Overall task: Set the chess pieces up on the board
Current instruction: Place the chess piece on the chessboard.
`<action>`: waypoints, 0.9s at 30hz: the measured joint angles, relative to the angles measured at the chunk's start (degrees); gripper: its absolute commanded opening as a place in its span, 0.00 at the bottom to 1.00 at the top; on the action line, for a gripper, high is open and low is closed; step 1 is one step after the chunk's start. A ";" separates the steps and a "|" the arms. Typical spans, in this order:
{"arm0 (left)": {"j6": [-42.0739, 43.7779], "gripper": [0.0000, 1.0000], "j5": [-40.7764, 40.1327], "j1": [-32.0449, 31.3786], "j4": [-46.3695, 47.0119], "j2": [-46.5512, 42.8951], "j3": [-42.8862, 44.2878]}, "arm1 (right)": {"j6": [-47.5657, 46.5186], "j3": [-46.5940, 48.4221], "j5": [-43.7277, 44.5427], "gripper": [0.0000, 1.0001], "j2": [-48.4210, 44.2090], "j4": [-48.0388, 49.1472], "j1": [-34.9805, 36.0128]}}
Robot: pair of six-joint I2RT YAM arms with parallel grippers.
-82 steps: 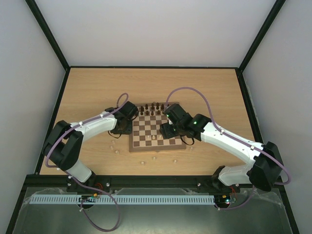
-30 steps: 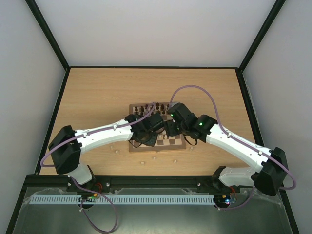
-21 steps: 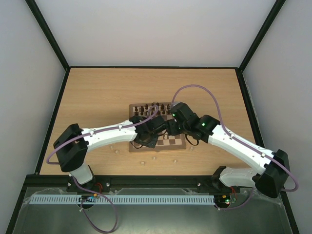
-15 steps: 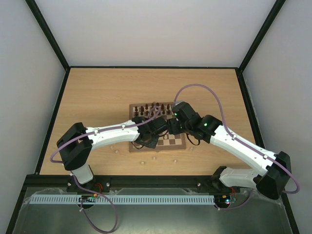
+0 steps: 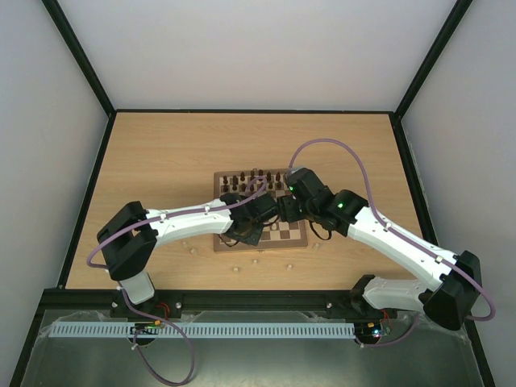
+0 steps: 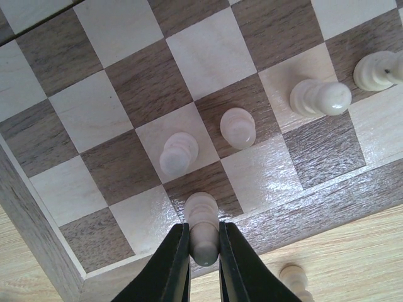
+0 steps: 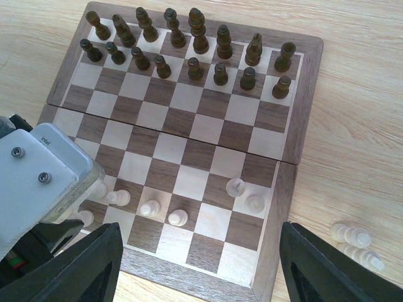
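Observation:
The board (image 5: 278, 235) lies mid-table. Dark pieces (image 7: 195, 66) fill its two far rows. A few cream pieces (image 7: 150, 208) stand on its near rows, and they show close up in the left wrist view (image 6: 178, 153). My left gripper (image 6: 203, 238) is shut on a cream piece (image 6: 203, 214) and holds it over a dark square by the board's near edge. In the top view it (image 5: 246, 230) is over the board's near left part. My right gripper (image 7: 201, 270) is wide open and empty above the board's near right part, also seen in the top view (image 5: 284, 211).
Loose cream pieces lie on the table in front of the board (image 5: 255, 260) and to its left (image 5: 193, 250). Two more lie off its right edge (image 7: 354, 238). One lies just below the board edge (image 6: 295, 280). The left arm's grey wrist housing (image 7: 38, 179) fills the right wrist view's left side.
My left arm has swung from the table left of the board to over the board's near left part. The right gripper has shifted slightly back and right.

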 measured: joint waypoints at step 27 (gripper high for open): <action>-0.13 0.32 0.42 0.37 1.29 -1.79 -0.74 | 0.00 0.00 -0.70 0.69 0.02 0.00 -0.07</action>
